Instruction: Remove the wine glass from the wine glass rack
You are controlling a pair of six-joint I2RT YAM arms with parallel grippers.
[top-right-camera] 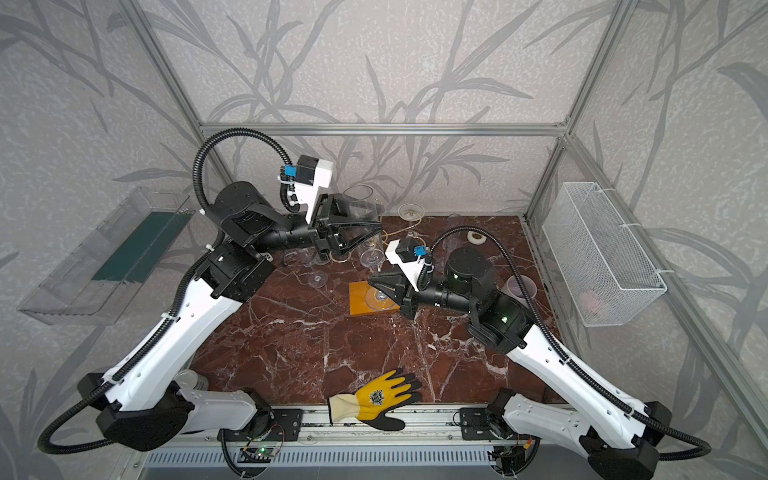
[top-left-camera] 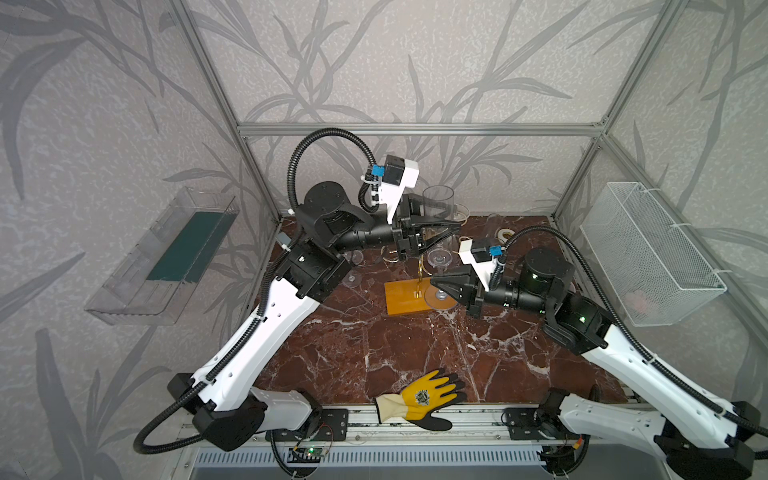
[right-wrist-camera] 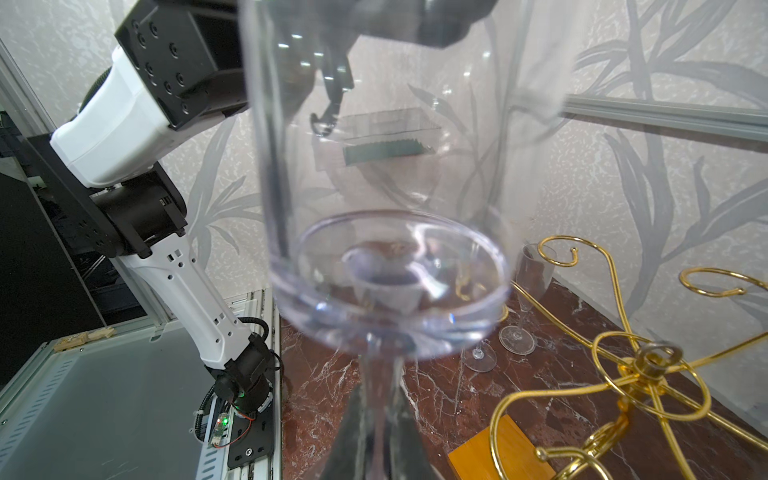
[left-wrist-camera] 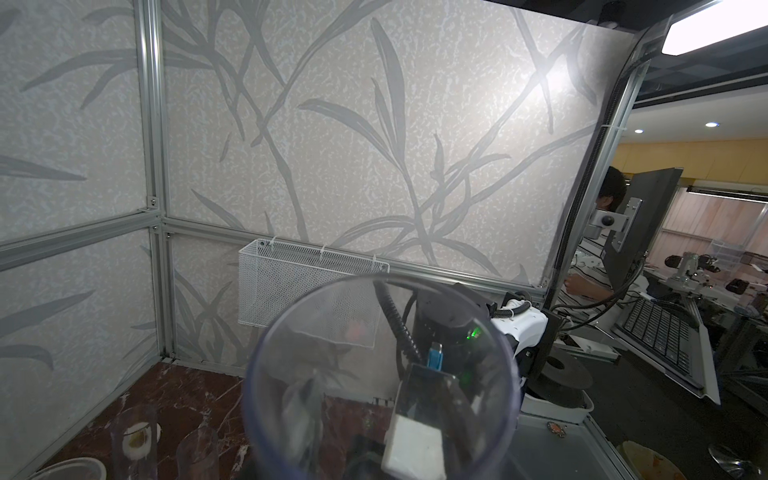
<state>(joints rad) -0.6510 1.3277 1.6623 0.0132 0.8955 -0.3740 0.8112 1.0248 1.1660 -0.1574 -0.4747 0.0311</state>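
A clear wine glass stands upright in the air just right of the wine glass rack, off its gold arms. My right gripper is shut on the stem, below the bowl. The foot shows under its fingers. My left gripper reaches in from the left, one finger on each side of the bowl's upper part. Whether they press on it I cannot tell. The glass's rim fills the left wrist view and hides that gripper's jaws.
More clear glasses stand on the marble left of and behind the rack, among them a flute. The rack's gold arms spread close to my right wrist. A yellow glove lies at the front edge. A white mesh basket hangs on the right wall.
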